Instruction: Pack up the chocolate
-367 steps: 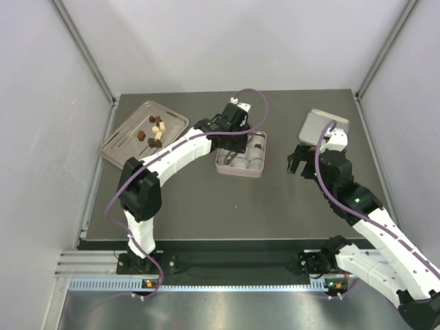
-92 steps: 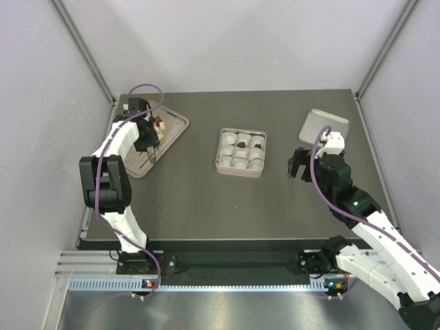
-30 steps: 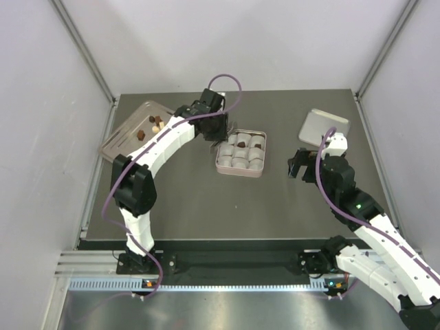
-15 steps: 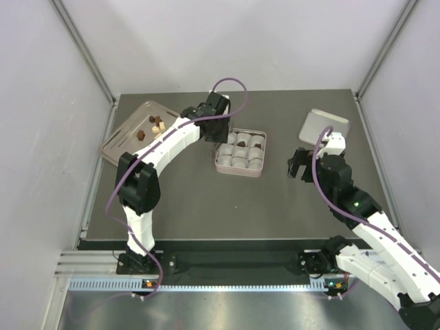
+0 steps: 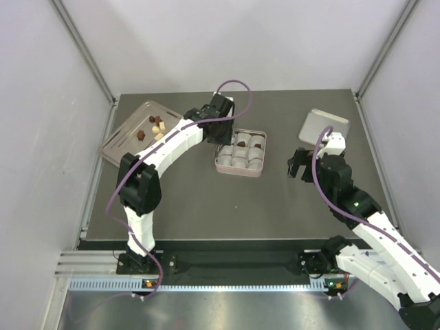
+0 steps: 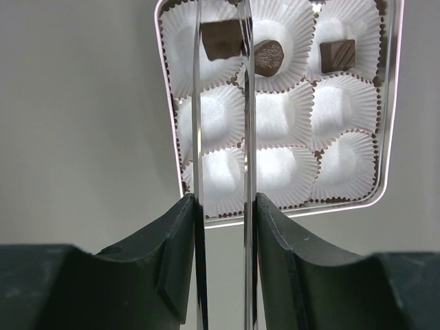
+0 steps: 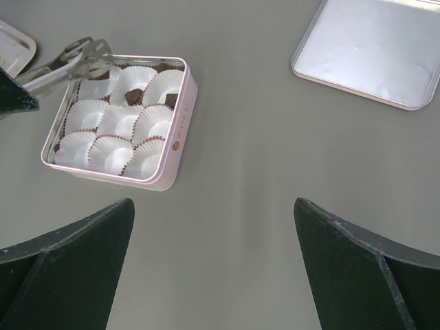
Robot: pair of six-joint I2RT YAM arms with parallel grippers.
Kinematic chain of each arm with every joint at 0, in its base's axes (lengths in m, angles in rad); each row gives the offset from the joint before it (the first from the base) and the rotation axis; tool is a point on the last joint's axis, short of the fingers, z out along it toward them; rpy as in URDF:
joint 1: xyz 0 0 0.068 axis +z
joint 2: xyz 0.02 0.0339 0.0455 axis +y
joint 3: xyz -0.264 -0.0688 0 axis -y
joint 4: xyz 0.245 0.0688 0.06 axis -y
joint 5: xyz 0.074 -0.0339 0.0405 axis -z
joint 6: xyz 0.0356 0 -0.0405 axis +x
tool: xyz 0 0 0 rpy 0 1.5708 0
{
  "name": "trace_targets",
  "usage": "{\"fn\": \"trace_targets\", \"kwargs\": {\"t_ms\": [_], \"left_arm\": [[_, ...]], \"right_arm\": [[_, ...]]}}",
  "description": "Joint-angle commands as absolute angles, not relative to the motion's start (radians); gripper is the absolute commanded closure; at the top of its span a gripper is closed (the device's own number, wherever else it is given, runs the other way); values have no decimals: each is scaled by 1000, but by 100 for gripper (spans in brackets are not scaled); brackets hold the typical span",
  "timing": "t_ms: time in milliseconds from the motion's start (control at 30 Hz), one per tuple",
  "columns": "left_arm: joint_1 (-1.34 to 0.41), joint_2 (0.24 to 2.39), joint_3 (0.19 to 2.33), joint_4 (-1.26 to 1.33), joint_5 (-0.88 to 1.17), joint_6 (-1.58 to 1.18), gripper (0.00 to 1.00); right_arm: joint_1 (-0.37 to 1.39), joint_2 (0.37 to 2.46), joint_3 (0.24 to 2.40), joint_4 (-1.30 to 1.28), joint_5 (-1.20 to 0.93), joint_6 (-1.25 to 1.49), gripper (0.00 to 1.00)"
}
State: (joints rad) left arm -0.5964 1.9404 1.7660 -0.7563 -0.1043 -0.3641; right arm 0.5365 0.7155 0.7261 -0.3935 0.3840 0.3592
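While it hung above the tin (image 6: 309, 208), the left end effector (image 6: 221, 8) stood narrowly parted, flanking one brown chocolate (image 6: 221, 38); grip indeterminate.

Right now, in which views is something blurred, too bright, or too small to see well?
Left wrist view: the paper cups glare nearly plain white, the left fingers are soft at their dark bases, the chocolates are sharp. Right wrist view: the right fingers are dark shapes without detail. Top view: light is even, but the pieces on the tray are tiny.
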Motion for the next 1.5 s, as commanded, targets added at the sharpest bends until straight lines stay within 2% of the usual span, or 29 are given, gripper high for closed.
{"fn": "trace_targets", "kwargs": {"t_ms": [0, 467, 700, 800, 1200, 1467], "left_arm": [[-604, 1927, 1775, -738, -133, -359, 57], [-606, 1908, 1879, -821, -230, -336, 54], [-560, 1790, 1890, -887, -351, -322, 49], [-491, 1753, 1855, -908, -367, -327, 49], [-33, 1669, 1592, -816, -255, -319, 52], [75, 1696, 1505, -703, -204, -256, 51]], "right_arm": [[551, 707, 742, -367, 388, 354, 0], [551, 689, 742, -373, 388, 356, 0], [551, 703, 738, -364, 370, 368, 0], [549, 706, 732, -357, 361, 371, 0], [551, 680, 715, -356, 373, 347, 0], [549, 681, 715, -354, 390, 330, 0]]}}
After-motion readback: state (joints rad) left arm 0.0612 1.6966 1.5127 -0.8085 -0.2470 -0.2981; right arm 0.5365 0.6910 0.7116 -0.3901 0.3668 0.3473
